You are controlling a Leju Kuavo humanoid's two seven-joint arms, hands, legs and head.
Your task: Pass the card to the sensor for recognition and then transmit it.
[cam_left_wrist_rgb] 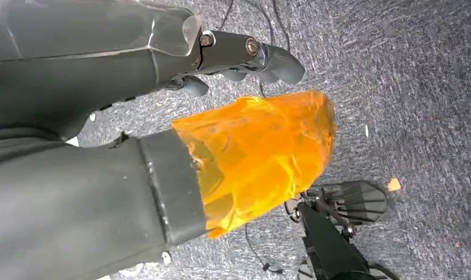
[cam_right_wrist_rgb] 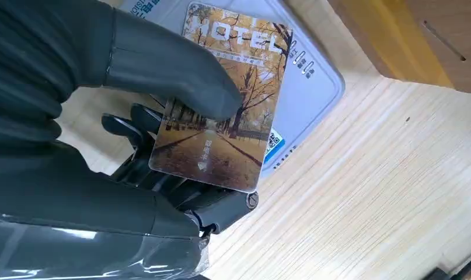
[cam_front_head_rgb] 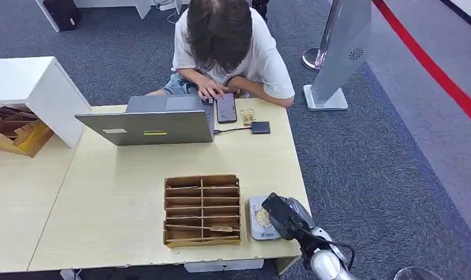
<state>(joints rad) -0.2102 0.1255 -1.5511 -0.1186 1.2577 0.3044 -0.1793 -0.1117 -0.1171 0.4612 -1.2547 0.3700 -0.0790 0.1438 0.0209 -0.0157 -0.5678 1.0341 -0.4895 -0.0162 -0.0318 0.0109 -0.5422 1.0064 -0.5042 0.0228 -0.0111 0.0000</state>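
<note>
Right hand (cam_right_wrist_rgb: 163, 146) pinching hotel key card (cam_right_wrist_rgb: 221, 99) between thumb and fingers, flat over grey card reader (cam_right_wrist_rgb: 314, 81) at wooden table's (cam_front_head_rgb: 116, 204) near edge, beside cardboard slotted organizer (cam_front_head_rgb: 202, 210); left hand (cam_left_wrist_rgb: 244, 55) hanging above carpet, fingers curled, empty

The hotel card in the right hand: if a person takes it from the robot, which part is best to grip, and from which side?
Probably the free end of the card, the one printed HOTEL. The right hand pinches the other end, thumb on the face and fingers beneath, so the printed end juts out over the grey sensor. Come from beyond that end, pinching its two flat faces.
</note>
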